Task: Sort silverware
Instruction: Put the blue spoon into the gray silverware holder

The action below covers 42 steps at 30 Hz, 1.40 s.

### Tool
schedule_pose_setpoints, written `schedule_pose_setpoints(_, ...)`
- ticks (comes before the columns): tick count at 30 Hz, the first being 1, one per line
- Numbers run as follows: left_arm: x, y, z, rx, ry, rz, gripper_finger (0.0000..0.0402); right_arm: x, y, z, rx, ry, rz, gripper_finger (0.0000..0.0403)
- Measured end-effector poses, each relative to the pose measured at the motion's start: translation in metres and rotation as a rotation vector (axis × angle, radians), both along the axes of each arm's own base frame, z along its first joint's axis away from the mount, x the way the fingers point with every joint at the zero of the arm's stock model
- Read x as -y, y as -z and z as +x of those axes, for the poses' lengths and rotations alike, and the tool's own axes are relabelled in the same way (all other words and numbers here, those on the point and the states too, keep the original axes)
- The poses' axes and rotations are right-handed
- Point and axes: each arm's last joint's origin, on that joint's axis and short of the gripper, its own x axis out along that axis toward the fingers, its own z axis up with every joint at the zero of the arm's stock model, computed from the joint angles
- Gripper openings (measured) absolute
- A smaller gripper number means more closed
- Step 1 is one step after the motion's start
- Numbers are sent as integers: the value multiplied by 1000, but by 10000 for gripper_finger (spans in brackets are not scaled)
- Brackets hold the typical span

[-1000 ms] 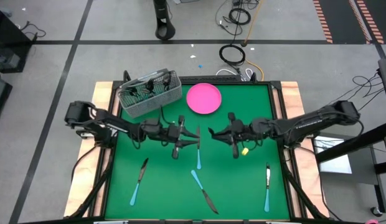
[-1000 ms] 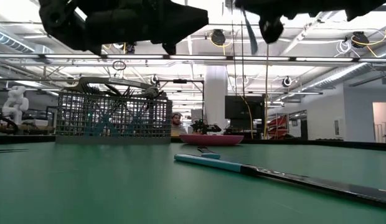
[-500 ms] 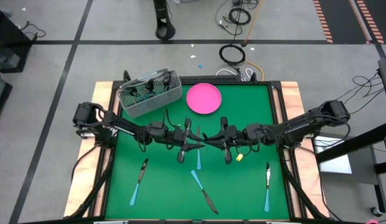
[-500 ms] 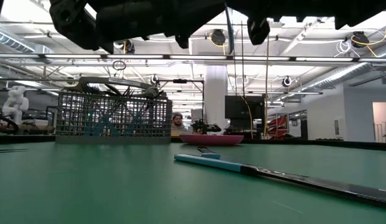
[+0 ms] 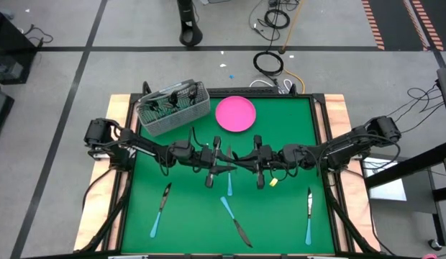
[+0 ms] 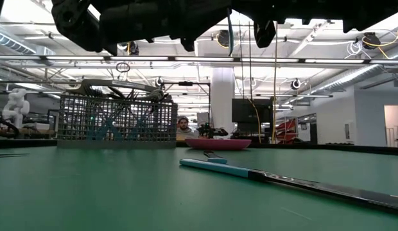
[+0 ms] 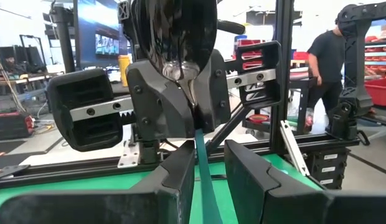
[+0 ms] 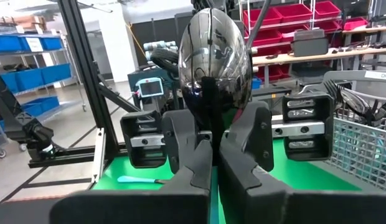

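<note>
One spoon (image 5: 234, 167) hangs above mid-table, bridged between both arms, which looks like a hand-over. The left gripper (image 5: 223, 167) is open partway around its blue handle. The right gripper (image 5: 246, 166) is pinched tight just under the bowl (probably handing it to the left one). Four pieces (image 5: 236, 221) wait on the mat, well clear of the basket (image 5: 173, 108), which already holds some.
</note>
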Motion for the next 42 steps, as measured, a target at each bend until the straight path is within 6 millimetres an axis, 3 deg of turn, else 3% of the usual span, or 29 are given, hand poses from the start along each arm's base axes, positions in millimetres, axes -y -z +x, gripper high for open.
schedule_pose_setpoints(18, -4, 0, 1, -7, -77, -33, 85, 2, 0, 0, 2, 75, -4, 0)
schedule_pose_setpoints(25, -4, 0, 1, -8, -83, -35, 12, 2, 0, 0, 0, 75, -14, 0)
schedule_pose_setpoints(32, -4, 0, 1, -8, -83, -35, 6, 2, 0, 0, -1, 75, -14, 0)
schedule_pose_setpoints(37, -4, 0, 1, -5, -83, -33, 2, 2, 0, 0, -1, 74, -3, 21)
schedule_pose_setpoints(42, -4, 0, 1, -4, -83, -33, 0, 2, 0, 0, -5, 75, -4, 71)
